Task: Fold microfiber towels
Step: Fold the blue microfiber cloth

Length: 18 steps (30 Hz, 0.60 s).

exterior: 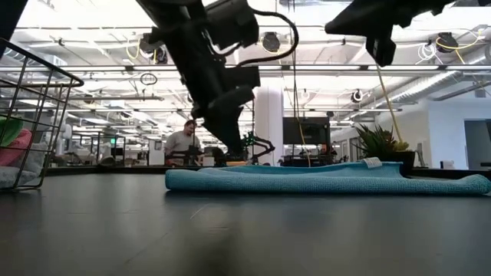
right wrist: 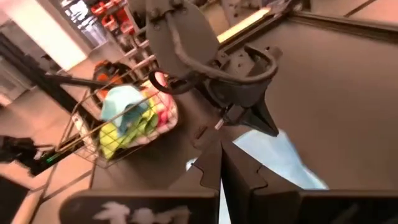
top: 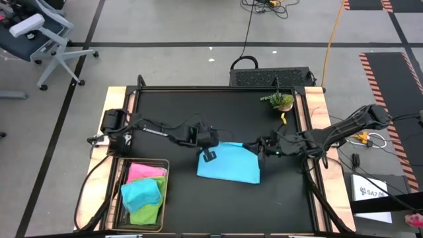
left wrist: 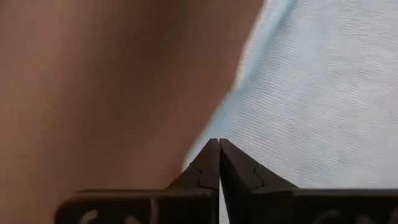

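Blue towel (top: 229, 162) laid flat mid-table, ready for folding.
Left gripper (top: 209, 155) at its far-left corner and right gripper (top: 262, 153) at its right edge, both closed, holding nothing; spare towels (top: 145, 192) wait in the basket (top: 165, 198).

L gripper (top: 209, 156) centre frame, fingers pressed together, pointing down, R gripper (top: 260, 156) right of centre, fingers closed, both arms reaching inward

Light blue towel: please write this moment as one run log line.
light blue towel: flat on table | left claw: shut, at its edge | right claw: shut | basket: holds other towels
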Motion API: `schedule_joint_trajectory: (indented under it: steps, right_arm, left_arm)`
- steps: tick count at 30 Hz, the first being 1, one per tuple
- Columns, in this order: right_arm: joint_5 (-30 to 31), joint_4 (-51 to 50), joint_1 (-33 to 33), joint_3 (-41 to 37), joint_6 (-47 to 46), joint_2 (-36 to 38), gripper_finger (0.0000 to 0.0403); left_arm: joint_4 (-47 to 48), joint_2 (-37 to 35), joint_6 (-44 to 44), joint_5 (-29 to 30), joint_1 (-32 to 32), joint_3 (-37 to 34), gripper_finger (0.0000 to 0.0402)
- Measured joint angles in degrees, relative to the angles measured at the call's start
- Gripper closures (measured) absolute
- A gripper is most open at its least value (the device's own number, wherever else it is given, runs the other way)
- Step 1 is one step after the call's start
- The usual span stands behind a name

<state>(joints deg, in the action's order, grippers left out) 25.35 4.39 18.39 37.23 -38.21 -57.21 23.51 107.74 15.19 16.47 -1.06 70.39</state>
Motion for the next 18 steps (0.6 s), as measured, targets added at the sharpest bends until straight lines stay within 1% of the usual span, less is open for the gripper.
schedule_joint_trajectory:
  steps: [3, 7, 10, 12, 16, 18]
  right_arm:
    - [1.8, 0.0, 0.0, 0.0, 0.3, -0.4, 0.0403]
    - [2.2, -0.4, -0.1, 0.0, 0.2, -1.7, 0.0403]
    - [3.8, -1.3, -0.4, 0.0, -0.2, -2.9, 0.0403]
    - [4.9, -3.7, -1.1, 0.0, -2.0, -4.4, 0.0403]
    - [4.5, -9.9, -2.8, 0.0, -9.8, -8.9, 0.0403]
    - [2.4, -11.8, -3.1, 0.0, -12.3, -11.9, 0.0403]
  left_arm:
    - [0.2, 0.0, -3.7, -0.4, 2.0, 0.0, 0.0391]
    - [0.4, 0.0, -7.8, -5.8, 4.0, 0.0, 0.0399]
    - [1.0, 0.0, -10.4, -7.5, 4.5, 0.0, 0.0394]
    - [1.7, 0.0, -12.3, -7.5, 4.5, 0.0, 0.0393]
    - [4.4, 0.0, -13.6, -9.5, 4.3, 0.0, 0.0399]
    - [5.5, 0.0, -13.4, -9.6, 4.1, 0.0, 0.0396]
